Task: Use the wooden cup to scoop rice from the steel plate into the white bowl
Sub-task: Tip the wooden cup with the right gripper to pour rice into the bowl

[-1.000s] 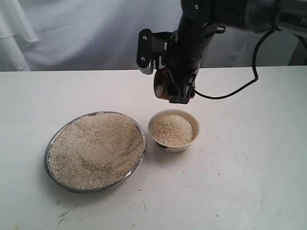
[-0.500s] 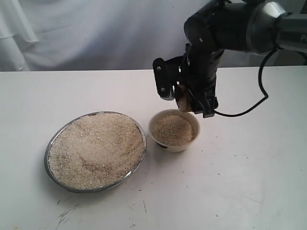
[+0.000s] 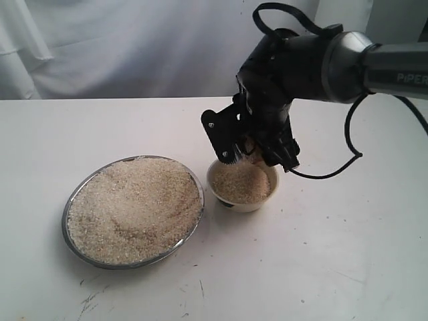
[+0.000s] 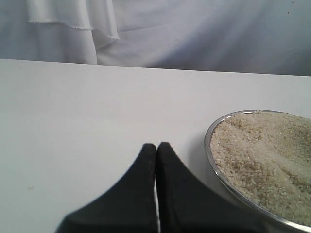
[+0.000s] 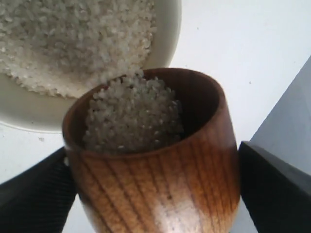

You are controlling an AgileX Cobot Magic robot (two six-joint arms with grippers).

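The wooden cup [image 5: 160, 189] is tipped over the white bowl [image 5: 167, 43], my right gripper [image 5: 153, 191] shut on its sides. Rice [image 5: 131, 116] fills the cup's mouth and spills over its lip onto the heap in the bowl. In the exterior view the right gripper [image 3: 257, 150] hangs low over the white bowl [image 3: 244, 206], and only a sliver of the cup [image 3: 252, 155] shows. Left of the bowl, the steel plate [image 3: 67, 207] holds a wide heap of rice [image 3: 134, 207]. My left gripper [image 4: 156, 148] is shut and empty beside the plate's rim [image 4: 210, 150].
The white table [image 3: 334, 254] carries both dishes close together. A black cable [image 3: 348, 147] loops from the right arm above the table, right of the bowl. A white cloth [image 3: 100, 47] hangs behind the table's back edge.
The right arm has come down and to the right over the bowl and has tipped the cup, so rice now runs out. The plate and bowl have stayed put.
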